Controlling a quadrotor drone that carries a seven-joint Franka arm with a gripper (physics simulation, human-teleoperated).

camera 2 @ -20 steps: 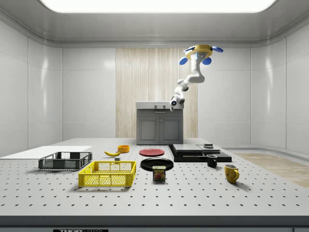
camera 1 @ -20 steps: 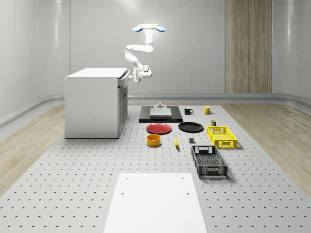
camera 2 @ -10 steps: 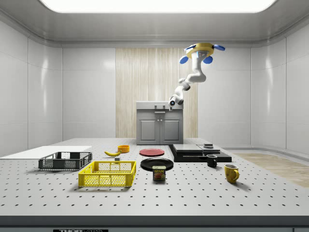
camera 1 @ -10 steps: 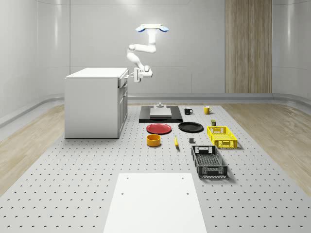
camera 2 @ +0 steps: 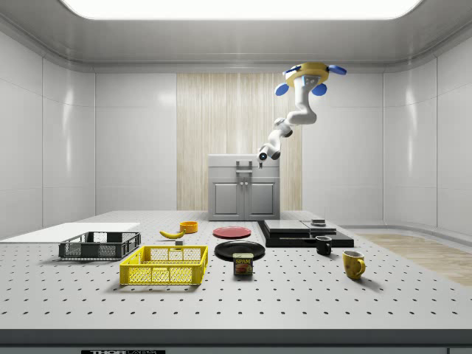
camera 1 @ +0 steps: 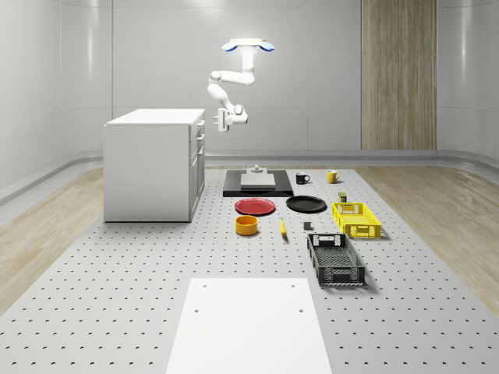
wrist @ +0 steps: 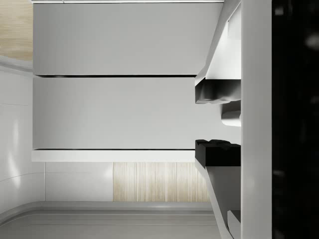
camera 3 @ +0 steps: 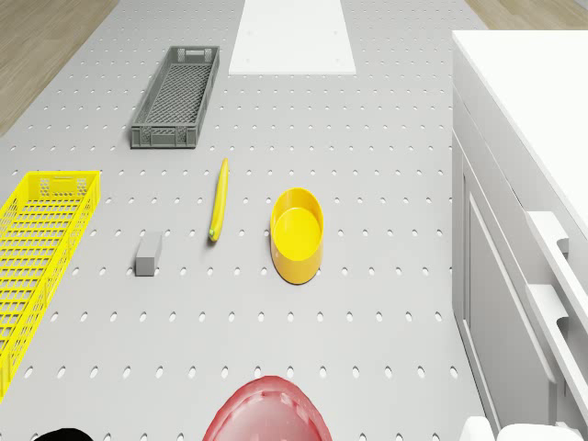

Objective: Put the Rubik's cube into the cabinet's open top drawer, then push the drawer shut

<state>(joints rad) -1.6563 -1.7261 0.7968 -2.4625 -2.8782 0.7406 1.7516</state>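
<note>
Fingers [wrist: 217,92]: parted, empty, just beside top drawer [camera 1: 198,128] front. Drone [camera 1: 248,45] hovers beside cabinet [camera 1: 148,167]. Drawer appears flush; advise square, level press to confirm closure.

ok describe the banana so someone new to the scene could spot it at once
Start at the white cabinet on the perforated table. In front of it stands a yellow bowl; the banana lies just to the whole-scene view's right of that, before the black crate. It is the only thin, curved yellow thing there.
</note>
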